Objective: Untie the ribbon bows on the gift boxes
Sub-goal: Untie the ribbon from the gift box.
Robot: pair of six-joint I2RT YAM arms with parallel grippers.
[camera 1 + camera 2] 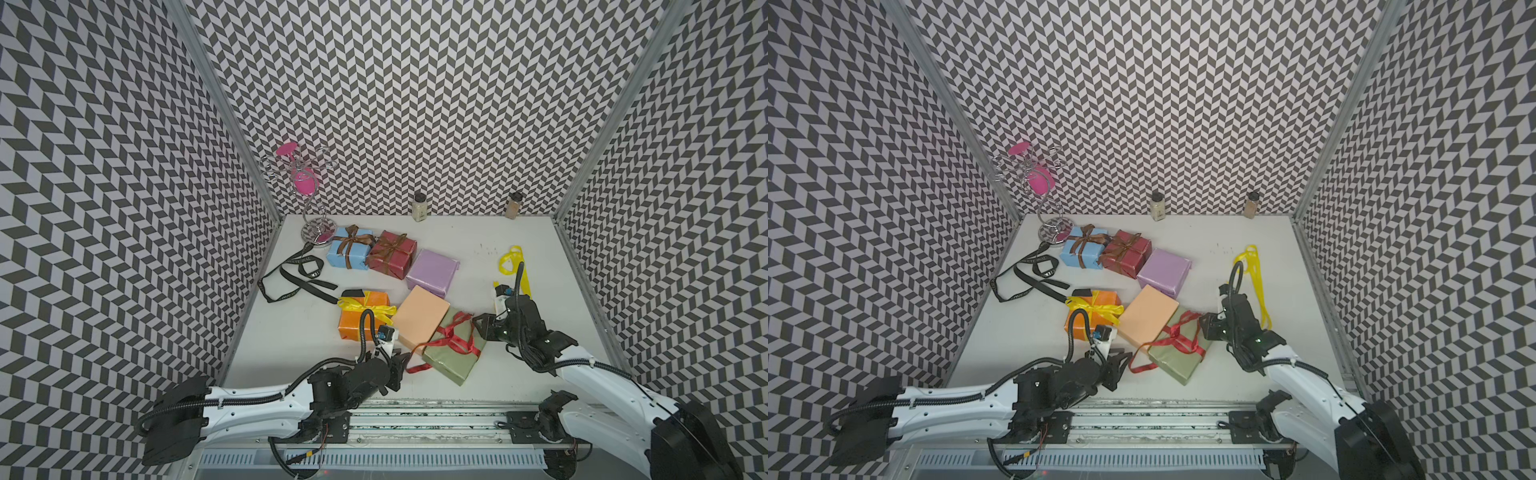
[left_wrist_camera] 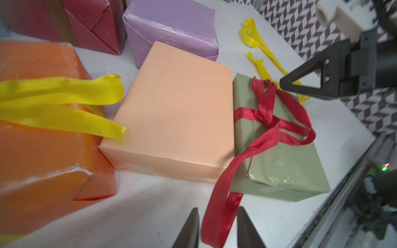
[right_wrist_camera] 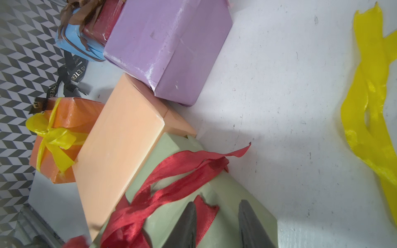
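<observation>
Tail of red ribbon point(image 2: 253, 150) lies lengthwise between parted tips of the nearer left pincer point(image 2: 217, 208) (right pincer point(image 3: 218, 201), likewise parted, over olive box point(image 3: 236, 189)).

A bare peach gift box point(image 1: 420, 318) anchors the cluster; the olive green box point(image 1: 453, 363) touches it, red ribbon point(image 1: 453, 338) knotted, one tail trailing off. An orange box point(image 1: 356, 327) beside it wears a tied yellow bow point(image 1: 365, 306). A bare lilac box point(image 1: 432, 272) sits behind; the light blue box point(image 1: 347, 254) and dark red box point(image 1: 394, 255) beyond, brown bows point(image 1: 353, 240) tied. A black ribbon point(image 1: 291, 279) and a yellow ribbon point(image 1: 513, 262) lie loose.
</observation>
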